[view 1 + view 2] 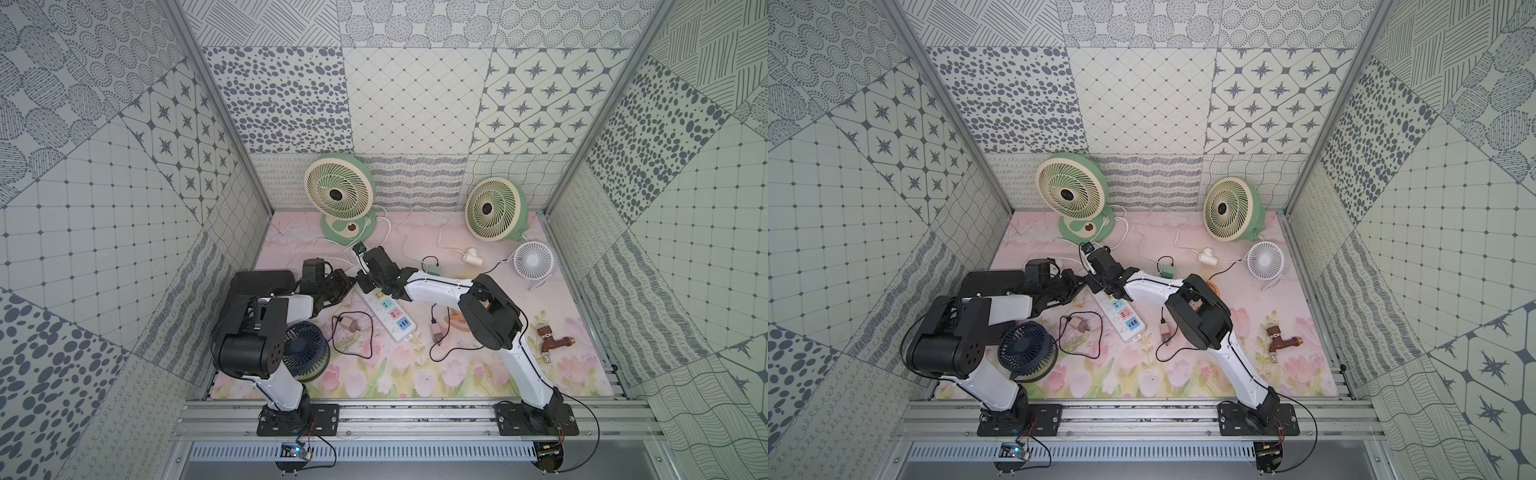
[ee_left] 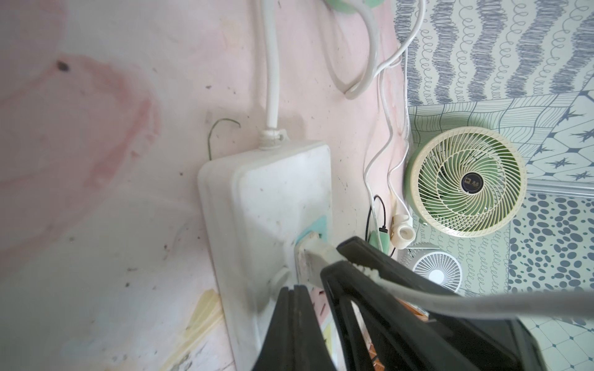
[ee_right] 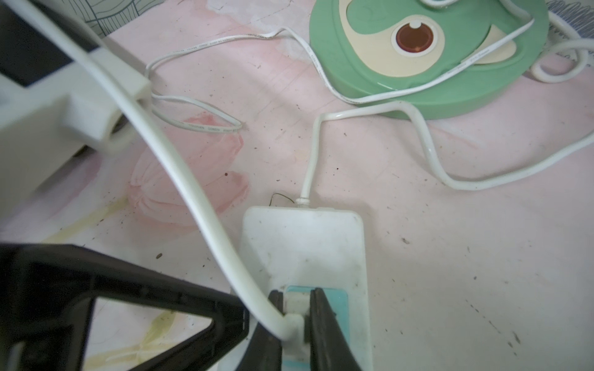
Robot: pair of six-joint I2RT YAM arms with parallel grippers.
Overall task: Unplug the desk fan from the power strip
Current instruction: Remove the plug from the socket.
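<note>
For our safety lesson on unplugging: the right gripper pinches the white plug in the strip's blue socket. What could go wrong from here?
1. The power strip may lift with the plug if the shut left gripper, seemingly pressing on it, slips.
2. The plug's cord arcs over the left gripper, so it might snag as the right gripper pulls.

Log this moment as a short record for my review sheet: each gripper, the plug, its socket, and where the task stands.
right gripper: shut on the white plug
left gripper: shut, tips set on the power strip beside the plug
socket: pale blue socket, at the strip's cord end
plug state: sits in that socket
fan it feeds: cannot trace the cord
status: plug gripped, not yet pulled out
</note>
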